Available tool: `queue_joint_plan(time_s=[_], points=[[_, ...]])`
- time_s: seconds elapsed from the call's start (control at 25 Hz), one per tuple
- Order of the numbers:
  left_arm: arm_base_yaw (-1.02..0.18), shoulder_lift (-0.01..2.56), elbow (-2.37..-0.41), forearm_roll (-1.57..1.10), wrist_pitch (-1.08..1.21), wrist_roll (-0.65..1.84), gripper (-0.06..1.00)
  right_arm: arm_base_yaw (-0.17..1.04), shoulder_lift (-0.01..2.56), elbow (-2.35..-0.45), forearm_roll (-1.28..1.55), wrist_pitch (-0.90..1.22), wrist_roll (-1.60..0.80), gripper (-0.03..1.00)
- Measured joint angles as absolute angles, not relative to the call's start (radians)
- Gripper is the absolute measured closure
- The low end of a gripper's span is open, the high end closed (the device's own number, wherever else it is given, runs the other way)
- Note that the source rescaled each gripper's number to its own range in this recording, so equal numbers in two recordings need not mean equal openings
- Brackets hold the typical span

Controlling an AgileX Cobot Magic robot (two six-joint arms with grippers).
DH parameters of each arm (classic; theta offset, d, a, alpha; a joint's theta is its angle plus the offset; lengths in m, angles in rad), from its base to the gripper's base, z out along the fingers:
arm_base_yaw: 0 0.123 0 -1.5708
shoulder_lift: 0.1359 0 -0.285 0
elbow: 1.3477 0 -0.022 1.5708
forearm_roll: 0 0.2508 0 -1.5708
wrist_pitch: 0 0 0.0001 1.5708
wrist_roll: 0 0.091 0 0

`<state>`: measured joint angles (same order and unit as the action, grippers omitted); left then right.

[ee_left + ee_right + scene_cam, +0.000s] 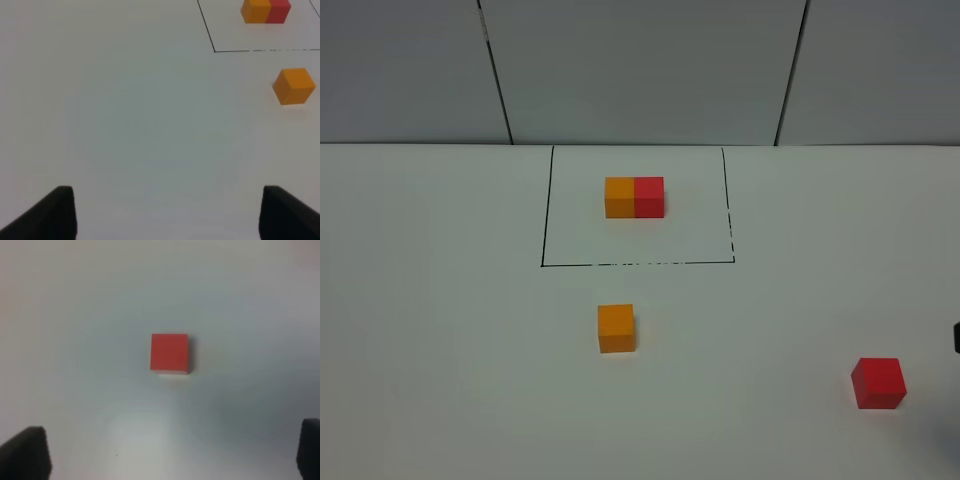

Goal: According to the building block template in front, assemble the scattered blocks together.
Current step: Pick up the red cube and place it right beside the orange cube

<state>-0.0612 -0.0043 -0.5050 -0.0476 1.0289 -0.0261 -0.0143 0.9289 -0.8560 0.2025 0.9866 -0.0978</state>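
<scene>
The building block template is a black-lined rectangle [546,210] at the table's back middle, framing a joined pair [634,197], orange left and red right. It also shows in the left wrist view [265,11]. The loose orange cube [616,328] sits just in front of the frame and shows in the left wrist view [294,86]. The loose red cube [878,383] sits far to the front right. My right gripper [167,452] is open above the table, with the red cube [169,353] ahead of its fingers. My left gripper [167,215] is open and empty, far left of the orange cube.
The white table [440,320] carries only these blocks. A grey panelled wall [640,70] stands behind its far edge. A dark bit of the right arm [957,338] shows at the right edge of the exterior view.
</scene>
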Motion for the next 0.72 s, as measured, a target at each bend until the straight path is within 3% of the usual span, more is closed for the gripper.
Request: queue_joint_plan(time_s=[0.28, 0.72], points=[[-0.061, -0.004, -0.505, -0.048, 1.029, -0.026, 0.11, 0.001, 1.198, -0.917, 0.232, 0.984, -0.088, -0.03], [-0.061, -0.004, -0.505, -0.048, 1.029, -0.026, 0.11, 0.287, 1.503, -0.929, 0.037, 0.848, 0.121, -0.03]])
